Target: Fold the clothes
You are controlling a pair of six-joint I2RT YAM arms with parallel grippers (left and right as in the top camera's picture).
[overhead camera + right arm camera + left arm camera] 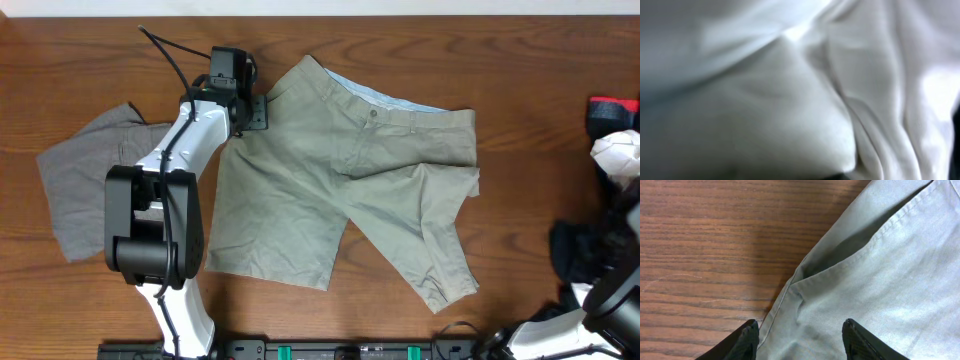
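Two garments besides the heap at the right edge: the khaki shorts (340,190) lie spread flat at the middle of the table (80,60), waistband (400,108) toward the far edge and both legs pointing toward me. The grey shorts (80,190) lie well to the left, partly hidden under my left arm.
Left gripper (800,332): about half open with nothing in it. It hovers over the left side of the khaki shorts, below the waist corner, and my fingers (747,340) straddle the hemmed side edge, one over bare wood and one over cloth.
Right gripper: I cannot tell whether it is open or closed, as its fingers show in neither view. The wrist camera is filled by blurred white cloth (790,100), probably part of the heap (615,155) at the right edge.
Handling: I judge the khaki cloth light, soft and limp. It will drape and drag rather than hold a shape, and one layer may peel away from the other.
Where to hold: the stitched side seam under my left fingers looks the firmest spot. I should pinch both layers there.
Risk: the pocket opening sits just beside that seam, so a shallow pinch might catch only the top flap.
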